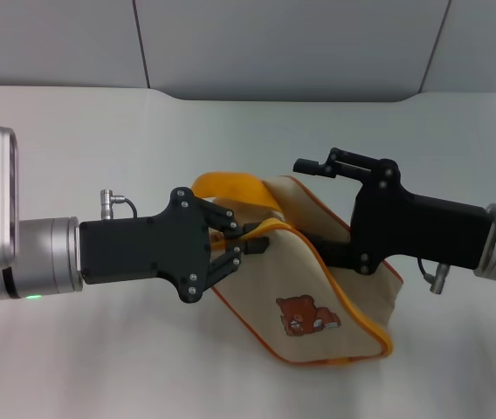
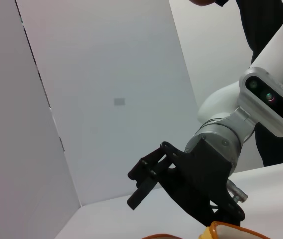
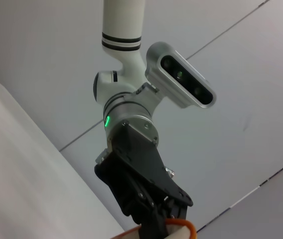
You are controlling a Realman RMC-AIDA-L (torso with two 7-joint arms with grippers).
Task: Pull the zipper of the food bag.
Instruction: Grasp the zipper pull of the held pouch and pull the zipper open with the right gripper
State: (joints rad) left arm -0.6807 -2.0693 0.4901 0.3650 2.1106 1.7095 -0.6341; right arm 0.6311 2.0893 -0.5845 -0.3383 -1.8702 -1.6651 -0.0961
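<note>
Fingers [image 1: 246,242] of left gripper [image 1: 250,237] apparently pinch the zipper [image 1: 276,225].

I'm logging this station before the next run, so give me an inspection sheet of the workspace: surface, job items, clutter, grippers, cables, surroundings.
Surface: white table, no marks seen.
Job items: beige food bag lying mid-table, bear picture facing up; orange zipper along its top edge, pull tab not visible.
Clutter: nothing seen.
Grippers: left gripper closed at the zipper edge of the bag; right gripper at the bag's far side, open, only the lower finger hidden by fabric.
Cables: short cable on the left wrist, another at the right wrist.
Surroundings: grey wall panels.
</note>
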